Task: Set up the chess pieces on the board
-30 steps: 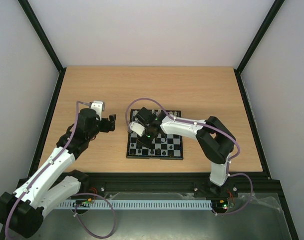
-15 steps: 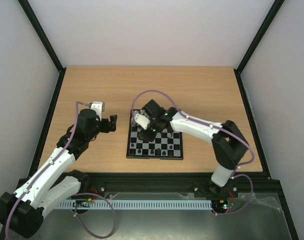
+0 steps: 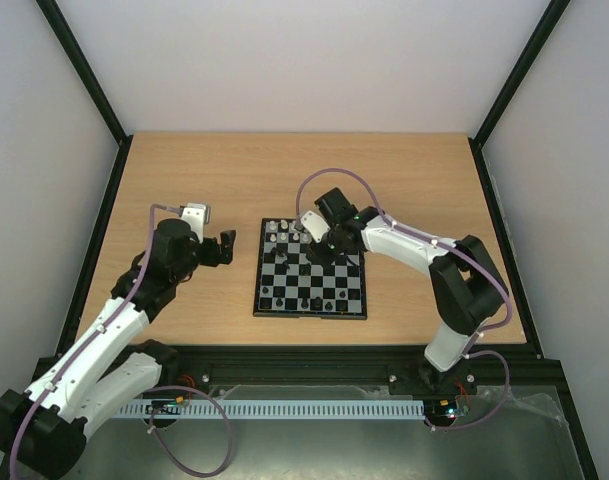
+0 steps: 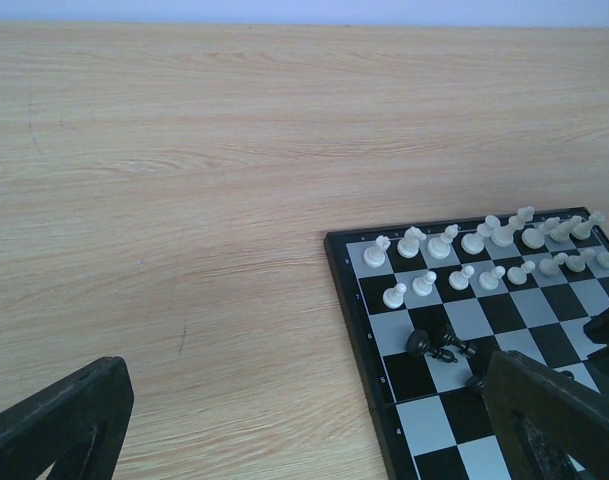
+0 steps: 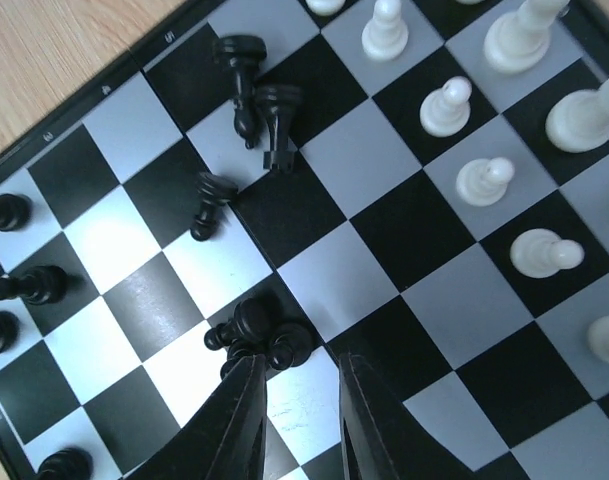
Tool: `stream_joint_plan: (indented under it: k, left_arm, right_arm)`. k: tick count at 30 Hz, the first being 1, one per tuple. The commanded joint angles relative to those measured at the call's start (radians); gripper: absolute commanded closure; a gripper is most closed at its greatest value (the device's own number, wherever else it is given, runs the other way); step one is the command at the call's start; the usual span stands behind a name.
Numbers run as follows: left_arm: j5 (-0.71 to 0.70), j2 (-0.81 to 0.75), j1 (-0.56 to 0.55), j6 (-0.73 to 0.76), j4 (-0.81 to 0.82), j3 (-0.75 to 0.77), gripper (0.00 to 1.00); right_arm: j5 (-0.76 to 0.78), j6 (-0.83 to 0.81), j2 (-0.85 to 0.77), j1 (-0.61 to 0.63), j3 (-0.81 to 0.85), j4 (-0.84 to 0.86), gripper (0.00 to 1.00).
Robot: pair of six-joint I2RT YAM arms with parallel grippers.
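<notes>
Right gripper (image 5: 299, 365), narrowly parted and empty, hangs over toppled black pieces (image 5: 256, 335) in the middle of the board (image 3: 309, 314) — probably lining up a pick. Left gripper (image 3: 226, 246) hovers wide open beyond the board's left edge.

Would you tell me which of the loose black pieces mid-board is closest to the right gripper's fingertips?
The black clump just ahead of the right gripper; the three other loose black pieces lie well beyond it.
</notes>
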Motion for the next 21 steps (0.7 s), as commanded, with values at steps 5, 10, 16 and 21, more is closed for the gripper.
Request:
stream_joint_plan:
  k: [5,10,16,21]
  left_arm:
    - [0.015,0.0,0.006,0.022,0.01,0.001,0.01]
    - [0.022,-0.004,0.006,0.023,0.012,0.0,0.01]
    - [0.026,0.0,0.006,0.024,0.011,0.001,0.01]
    - [0.027,0.003,0.006,0.026,0.01,0.0,0.01]
  right_arm:
    - [0.008,0.017,0.092,0.003,0.035,-0.021,0.8]
    - [-0.001,0.015,0.12,0.003,0.045,-0.031,0.82]
    - [-0.02,0.022,0.129,0.003,0.055,-0.036,0.81]
    - [-0.033,0.035,0.108,0.003,0.069,-0.04,0.81]
